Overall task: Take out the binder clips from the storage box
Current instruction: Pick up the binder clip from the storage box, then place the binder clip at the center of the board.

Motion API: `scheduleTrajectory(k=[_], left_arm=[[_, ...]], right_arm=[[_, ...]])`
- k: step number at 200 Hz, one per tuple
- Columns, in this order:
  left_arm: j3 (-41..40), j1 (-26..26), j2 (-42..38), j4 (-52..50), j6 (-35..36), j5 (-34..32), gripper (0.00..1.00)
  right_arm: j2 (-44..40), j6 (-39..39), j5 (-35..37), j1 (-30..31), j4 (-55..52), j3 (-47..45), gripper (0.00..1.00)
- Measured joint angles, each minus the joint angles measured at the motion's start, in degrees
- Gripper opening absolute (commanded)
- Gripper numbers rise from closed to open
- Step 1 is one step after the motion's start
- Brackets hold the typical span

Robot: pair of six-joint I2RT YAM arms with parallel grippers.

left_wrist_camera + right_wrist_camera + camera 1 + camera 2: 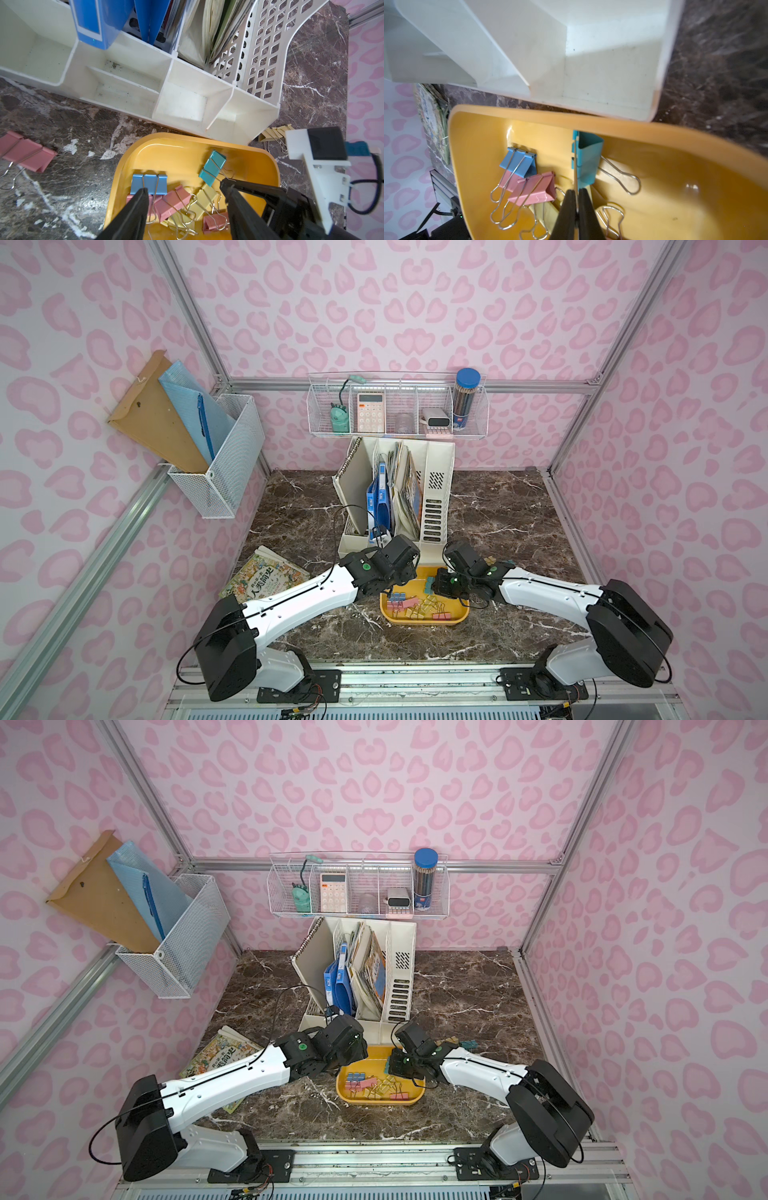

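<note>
The yellow-orange storage box (424, 621) lies in front of the file organiser and holds several pastel binder clips (417, 605). In the right wrist view my right gripper (576, 192) is shut on one wire handle of a teal binder clip (588, 160), which stands tipped up inside the box (529, 114). In the left wrist view my left gripper (184, 187) hangs open over the box (124, 166), its fingers either side of a pink clip (172, 204) and yellow clips, holding nothing. A blue clip (148, 184) lies by one fingertip.
The cream file organiser (399, 497) stands right behind the box. A pink clip (27, 153) lies on the marble to the left, yellow clips (274, 133) to the right. A book (266, 576) lies at the left. Wire baskets (399, 406) hang on the walls.
</note>
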Motion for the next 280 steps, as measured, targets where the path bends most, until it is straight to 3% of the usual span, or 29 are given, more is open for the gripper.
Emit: scheduleTrajectory(k=[61, 125, 173, 227, 280], left_arm=[[0.22, 0.00, 0.09, 0.50, 0.24, 1.44, 0.67], [1.29, -0.13, 2.25, 4.48, 3.04, 5.35, 0.79], [8.31, -2.36, 9.66, 6.08, 6.03, 9.51, 0.96], [16.70, -5.11, 18.23, 5.95, 8.98, 13.25, 0.99], [20.57, -6.36, 21.84, 5.14, 10.49, 14.93, 0.99]], right_arm=[[-8.20, 1.77, 1.31, -0.09, 0.33, -1.51, 0.00], [-29.90, 3.48, 11.78, -2.75, -2.75, -7.23, 0.00], [-41.97, 4.26, 12.31, -15.91, -6.54, -12.85, 0.00], [-48.92, 4.74, -1.09, -35.89, -6.93, -25.05, 0.00], [-51.10, 9.49, -8.15, -41.68, -2.43, -32.87, 0.00]])
